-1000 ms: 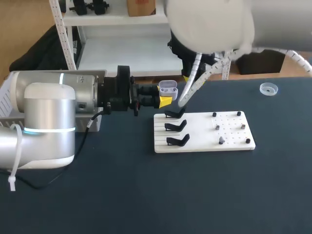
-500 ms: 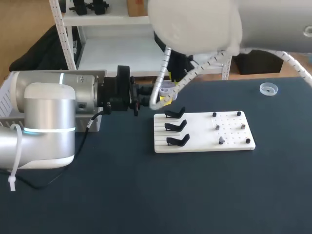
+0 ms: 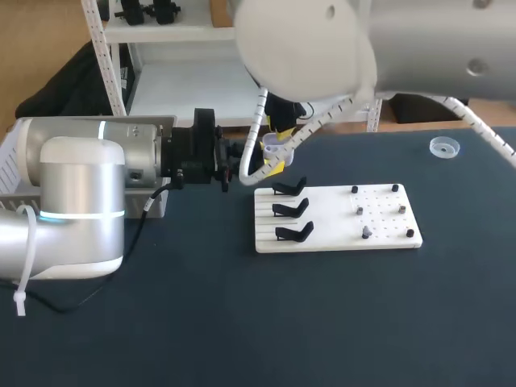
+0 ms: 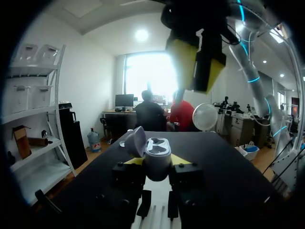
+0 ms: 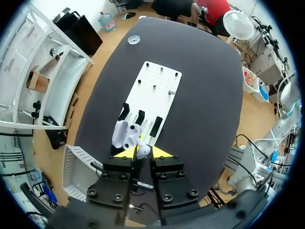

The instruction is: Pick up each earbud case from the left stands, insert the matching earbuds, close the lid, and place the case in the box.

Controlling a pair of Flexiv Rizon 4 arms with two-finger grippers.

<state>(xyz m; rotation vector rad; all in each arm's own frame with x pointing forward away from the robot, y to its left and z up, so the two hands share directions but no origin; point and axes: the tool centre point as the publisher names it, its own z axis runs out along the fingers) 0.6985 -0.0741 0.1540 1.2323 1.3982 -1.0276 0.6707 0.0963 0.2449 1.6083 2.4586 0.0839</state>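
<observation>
Right arm (image 3: 419, 40) overhangs earbud case (image 3: 276, 145), upper centre. Stand board (image 3: 379, 230) blocks mid-frame; dish (image 3: 444, 147) upper right. Table (image 3: 322, 322) open across lower frame.

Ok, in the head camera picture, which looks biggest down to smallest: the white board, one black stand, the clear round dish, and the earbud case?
1. white board
2. black stand
3. clear round dish and earbud case: these look about the same size. The case is partly hidden, so I won't rank them.
</observation>
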